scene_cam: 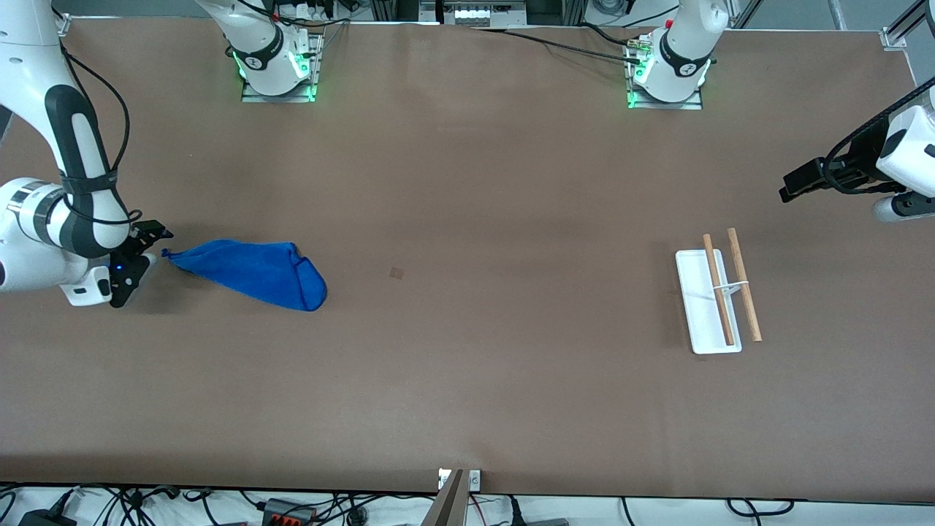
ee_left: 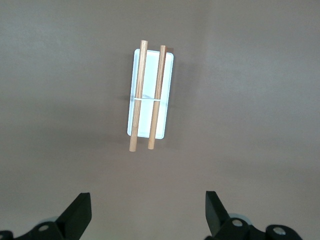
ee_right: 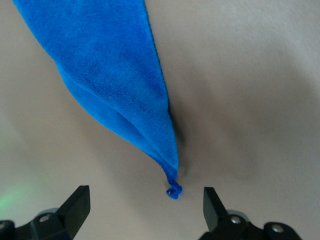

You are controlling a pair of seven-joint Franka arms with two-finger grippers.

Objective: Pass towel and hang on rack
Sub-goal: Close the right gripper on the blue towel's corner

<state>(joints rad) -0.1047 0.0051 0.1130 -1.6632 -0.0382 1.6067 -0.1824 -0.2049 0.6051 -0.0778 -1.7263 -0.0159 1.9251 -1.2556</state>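
Note:
The blue towel (scene_cam: 252, 272) lies crumpled flat on the brown table toward the right arm's end, one pointed corner (ee_right: 173, 191) facing my right gripper (scene_cam: 139, 261). That gripper is low and open, and the corner tip lies just ahead of the gap between its fingers (ee_right: 144, 204), untouched. The rack (scene_cam: 717, 296), a white base with two wooden rods, stands toward the left arm's end. My left gripper (scene_cam: 796, 184) hangs open and empty in the air beside the rack, at the table's end; in its wrist view the rack (ee_left: 156, 95) lies ahead of the gripper (ee_left: 147, 212).
Both robot bases (scene_cam: 277, 69) (scene_cam: 668, 77) stand along the table edge farthest from the front camera. A small brown mark (scene_cam: 397, 273) sits mid-table. A metal post (scene_cam: 451, 500) and cables line the nearest edge.

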